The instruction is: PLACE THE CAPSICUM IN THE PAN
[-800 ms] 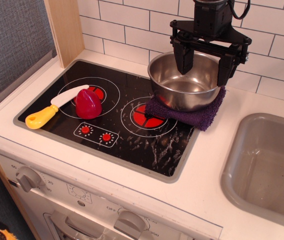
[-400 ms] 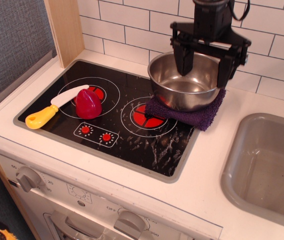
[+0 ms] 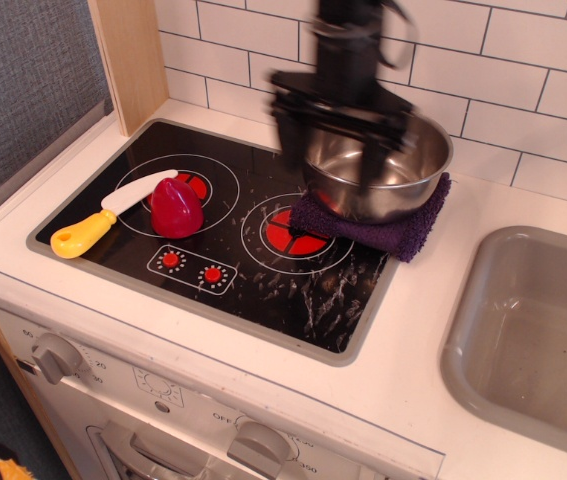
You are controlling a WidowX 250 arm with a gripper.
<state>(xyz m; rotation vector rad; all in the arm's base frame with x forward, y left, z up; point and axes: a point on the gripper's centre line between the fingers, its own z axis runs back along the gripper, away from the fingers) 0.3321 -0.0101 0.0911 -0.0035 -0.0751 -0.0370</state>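
On the left burner ring, about 9 o'clock from the pan [image 3: 378, 165], sits the capsicum [image 3: 176, 208], untouched, with the toy knife [image 3: 113, 212] just beside it at its 9 o'clock. Gripper [image 3: 330, 150] is blurred, jaws spread wide, empty, hanging over the pan's near-left rim. Risks: a finger clips the rim and shifts the pan on its purple cloth [image 3: 383, 228]; glossy tapered pepper squirts out of a pinch; fingers snag the knife blade.
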